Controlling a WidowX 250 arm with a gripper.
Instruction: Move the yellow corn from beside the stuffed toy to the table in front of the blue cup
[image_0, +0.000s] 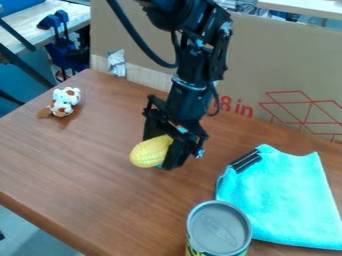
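A turquoise cloth (284, 197) lies at right on a brown tabletop (80, 165). At center, the black gripper (164, 150) clasps yellow corn (149, 152), its fingers parted by the corn's width. A can (219, 230) stands near, beside the cloth; a spotted toy (65, 101) sits far left.
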